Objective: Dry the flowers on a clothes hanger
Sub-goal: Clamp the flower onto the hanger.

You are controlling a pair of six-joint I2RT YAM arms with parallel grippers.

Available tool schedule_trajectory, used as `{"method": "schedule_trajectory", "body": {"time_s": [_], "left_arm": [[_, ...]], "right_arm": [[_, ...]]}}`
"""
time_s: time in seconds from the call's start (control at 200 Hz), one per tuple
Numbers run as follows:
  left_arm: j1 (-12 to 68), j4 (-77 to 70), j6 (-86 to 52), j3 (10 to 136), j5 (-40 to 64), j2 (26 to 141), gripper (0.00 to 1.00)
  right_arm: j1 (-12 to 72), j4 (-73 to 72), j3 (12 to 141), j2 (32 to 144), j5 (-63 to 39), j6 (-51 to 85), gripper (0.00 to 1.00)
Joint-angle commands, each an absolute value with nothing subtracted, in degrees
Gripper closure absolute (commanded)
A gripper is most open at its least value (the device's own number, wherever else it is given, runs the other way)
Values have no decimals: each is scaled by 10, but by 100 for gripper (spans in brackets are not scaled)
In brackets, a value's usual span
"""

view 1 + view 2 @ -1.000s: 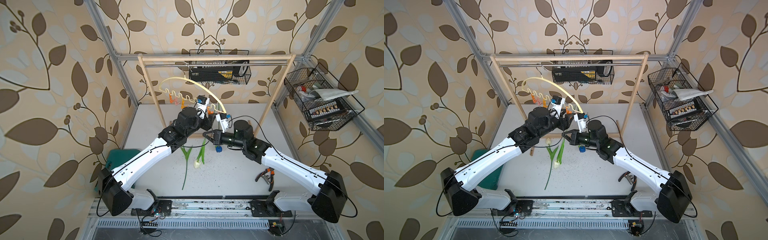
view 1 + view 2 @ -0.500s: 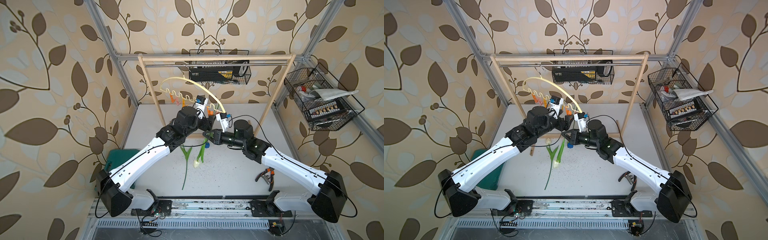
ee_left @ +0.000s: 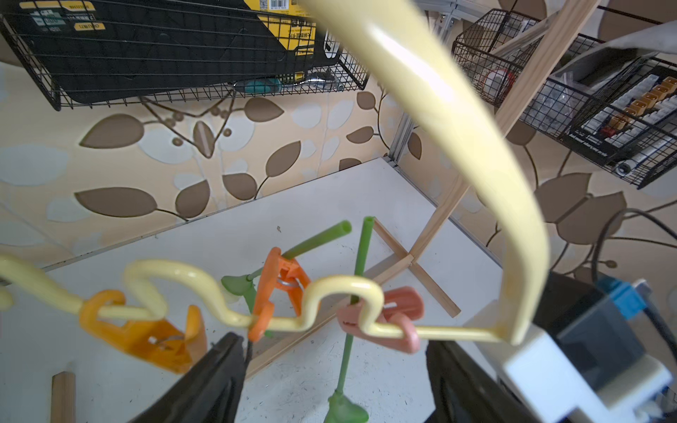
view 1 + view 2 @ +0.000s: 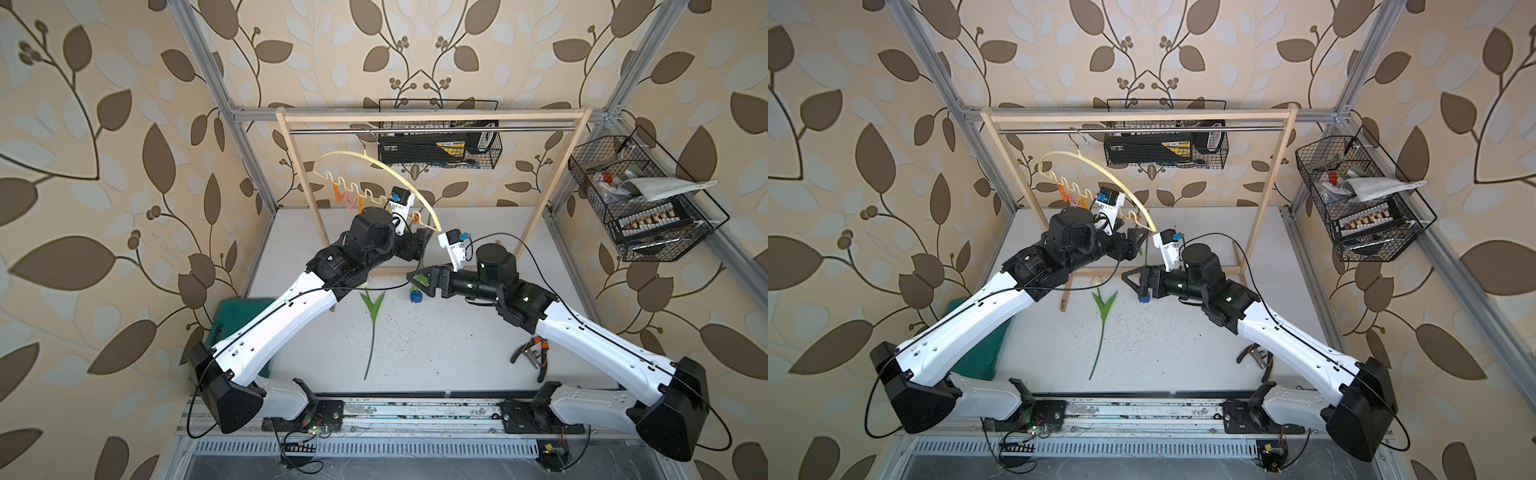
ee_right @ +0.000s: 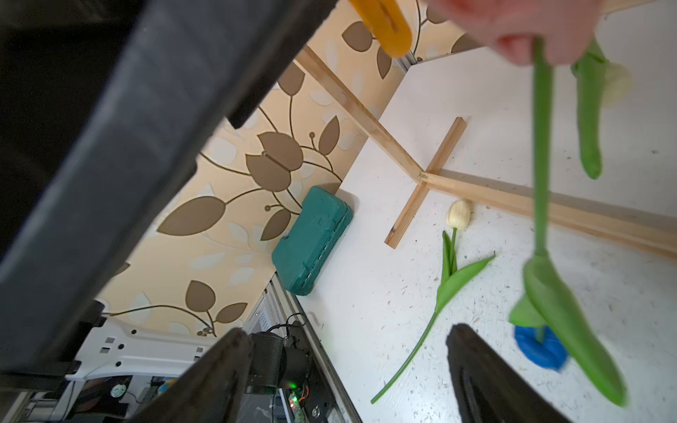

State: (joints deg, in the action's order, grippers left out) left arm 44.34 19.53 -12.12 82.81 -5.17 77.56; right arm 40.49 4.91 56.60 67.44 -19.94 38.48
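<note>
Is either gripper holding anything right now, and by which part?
Neither. The left gripper and right gripper both stand open and empty. The blue tulip hangs head-down from the pink clothespin on the clothes hanger, pinched by its stem near the cut end.

Black box (image 3: 165,47) in the wire basket (image 3: 205,91) on the back wall: yellow labels (image 3: 82,16) with dark print, too blurred to read; barcode sticker (image 3: 280,4), digits illegible. In a top view, the yellow label (image 4: 453,146) is too small to read. No other legible text.
</note>
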Motion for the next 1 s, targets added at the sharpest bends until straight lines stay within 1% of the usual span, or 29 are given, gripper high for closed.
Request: {"method": "schedule_trajectory", "body": {"time_s": [0.0,0.18,0.39,0.615,0.705,0.855,0.93,0.995], "left_arm": [[447,193,-124,843,-47,769,18],[447,217,-127,867,-51,791,18],[447,210,-133,859,-55,789,18],[447,217,-139,867,-65,795,18],[447,248,-139,887,-73,797,17],[447,382,-156,936,-93,789,16],[447,410,-170,918,-88,760,14],[447,408,-173,887,-66,731,11]], "right_arm": [[406,110,550,646,-196,355,10],[406,172,544,606,-186,330,9],[407,252,527,535,-162,308,8],[407,256,495,488,-195,330,9],[442,241,489,495,-191,336,10],[532,214,475,522,-133,337,13],[560,187,461,537,-106,343,15],[565,150,450,560,-101,351,16]]}}
